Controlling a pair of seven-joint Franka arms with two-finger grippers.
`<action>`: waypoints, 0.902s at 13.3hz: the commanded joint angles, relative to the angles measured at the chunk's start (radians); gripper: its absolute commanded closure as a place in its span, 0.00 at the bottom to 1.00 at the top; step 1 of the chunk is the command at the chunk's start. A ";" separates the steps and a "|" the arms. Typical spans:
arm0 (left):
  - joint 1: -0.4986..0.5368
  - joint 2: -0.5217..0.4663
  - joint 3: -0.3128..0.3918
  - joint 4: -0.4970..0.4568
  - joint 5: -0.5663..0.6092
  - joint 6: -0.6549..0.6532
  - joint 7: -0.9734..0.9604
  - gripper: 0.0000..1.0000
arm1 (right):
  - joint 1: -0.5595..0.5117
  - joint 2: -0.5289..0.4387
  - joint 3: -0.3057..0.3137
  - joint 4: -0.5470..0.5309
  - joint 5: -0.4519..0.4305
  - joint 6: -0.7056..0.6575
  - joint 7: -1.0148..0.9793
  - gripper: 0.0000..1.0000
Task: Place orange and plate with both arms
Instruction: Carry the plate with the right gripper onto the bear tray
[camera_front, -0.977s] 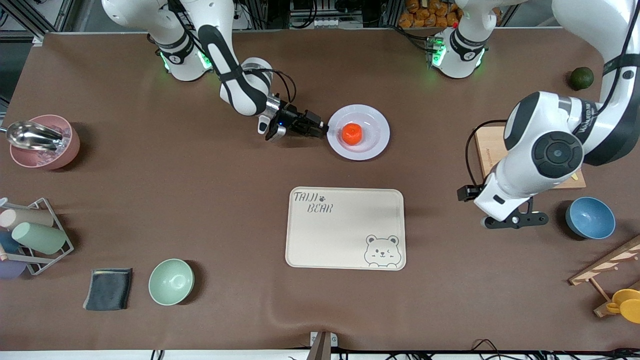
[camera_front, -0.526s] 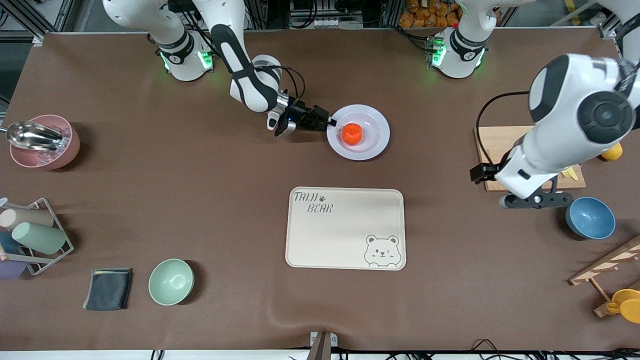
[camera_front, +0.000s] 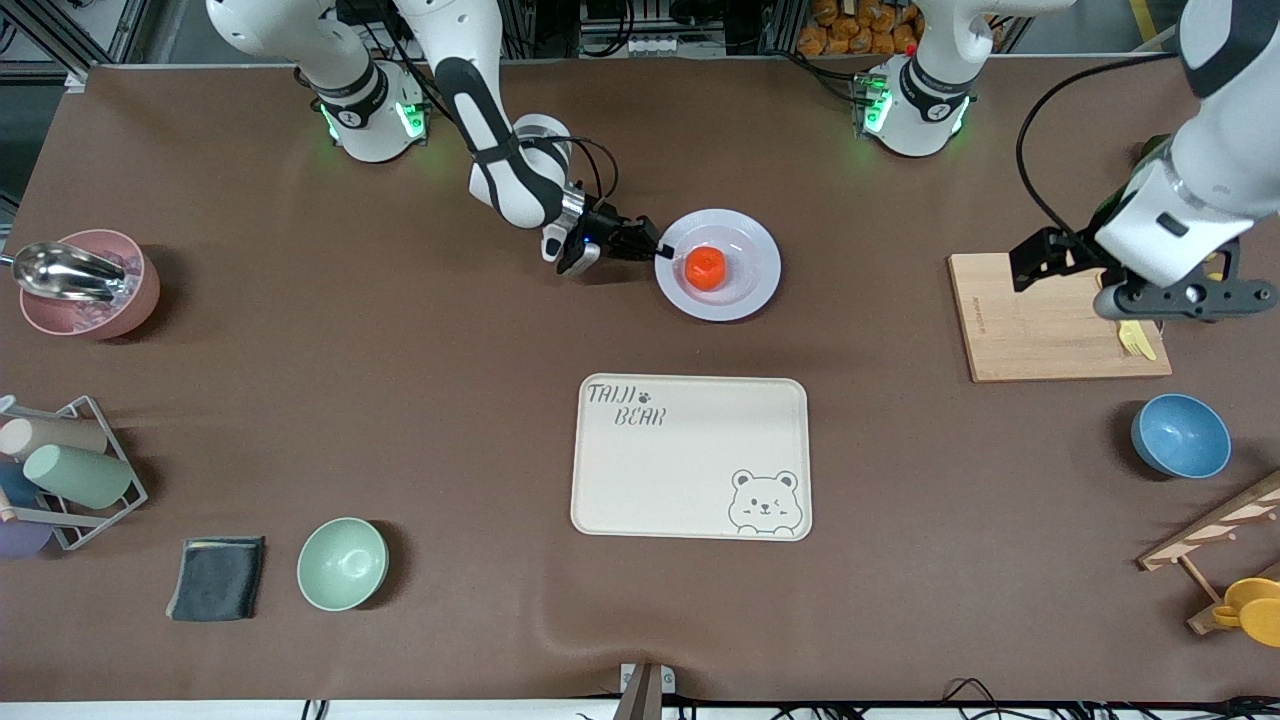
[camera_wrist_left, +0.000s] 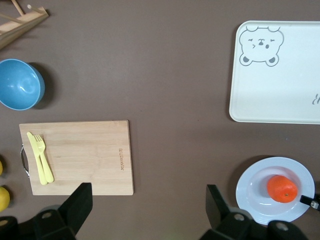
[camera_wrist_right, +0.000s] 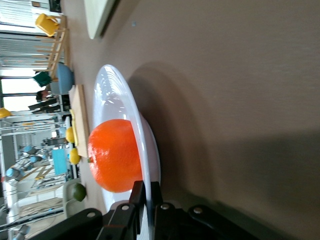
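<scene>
The white plate (camera_front: 745, 285) lies on the table between the arm bases and the bear tray, with the orange (camera_front: 704, 267) in its sunken centre. My right gripper (camera_front: 655, 250) is shut on the plate's rim at the edge toward the right arm's end; in the right wrist view its fingers pinch the rim (camera_wrist_right: 150, 165) beside the orange (camera_wrist_right: 114, 155). My left gripper (camera_front: 1180, 298) is open and empty, up over the wooden cutting board (camera_front: 1040, 320). The left wrist view shows the plate (camera_wrist_left: 260, 187) and orange (camera_wrist_left: 282, 188) too.
The cream bear tray (camera_front: 690, 457) lies nearer the front camera than the plate. A yellow fork (camera_wrist_left: 42, 157) lies on the cutting board. A blue bowl (camera_front: 1180, 435), a pale green bowl (camera_front: 342, 563), a pink bowl (camera_front: 130, 306), a cup rack (camera_front: 60, 470) and a dark cloth (camera_front: 217, 577) stand around.
My right gripper moved in and closed on the plate's rim. My left arm rose and swung away toward its end of the table, now over the cutting board.
</scene>
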 joint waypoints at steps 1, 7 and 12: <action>-0.018 -0.045 0.028 -0.022 -0.021 -0.037 0.064 0.00 | 0.024 0.013 -0.009 0.016 0.182 0.025 -0.074 1.00; -0.065 -0.061 0.100 -0.015 -0.073 -0.059 0.073 0.00 | 0.006 -0.053 -0.009 0.021 0.274 0.025 -0.001 1.00; -0.062 -0.062 0.097 0.016 -0.059 -0.073 0.065 0.00 | -0.057 -0.115 -0.012 0.025 0.274 0.027 0.111 1.00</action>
